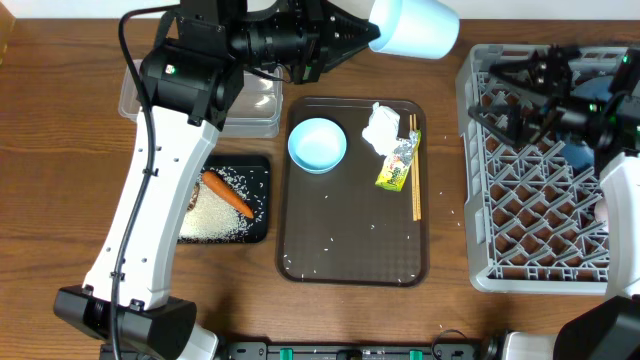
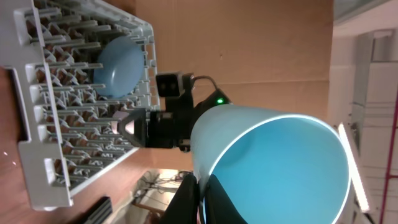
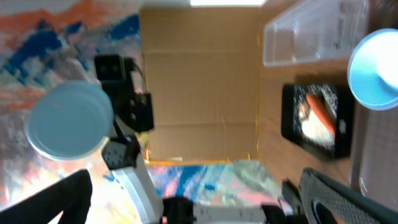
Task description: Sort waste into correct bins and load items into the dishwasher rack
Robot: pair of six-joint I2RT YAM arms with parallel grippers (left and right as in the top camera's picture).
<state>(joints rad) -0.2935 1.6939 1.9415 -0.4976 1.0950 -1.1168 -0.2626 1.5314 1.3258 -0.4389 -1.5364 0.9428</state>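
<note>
Clearly, the left wrist view shows the plate (image 2: pixel 121 65) in the rack (image 2: pixel 62 124); left gripper (image 2: pixel 200 196) pinches the cup (image 2: pixel 273 168), right gripper (image 1: pixel 495 92) spread.

Light-blue plastic cup (image 1: pixel 415 25) raised, tipped sideways, near grey lattice rack (image 1: pixel 472 180). Orange carrot (image 1: pixel 228 193) and white rice (image 1: pixel 213 222) lie in shallow black tray (image 1: pixel 258 170).

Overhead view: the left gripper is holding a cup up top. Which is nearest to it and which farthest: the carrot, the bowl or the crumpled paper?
From the left gripper, shut on the light-blue cup:
1. crumpled white paper, upper right of the brown tray
2. bowl, upper left of that tray
3. carrot, in the black tray on the left
</note>
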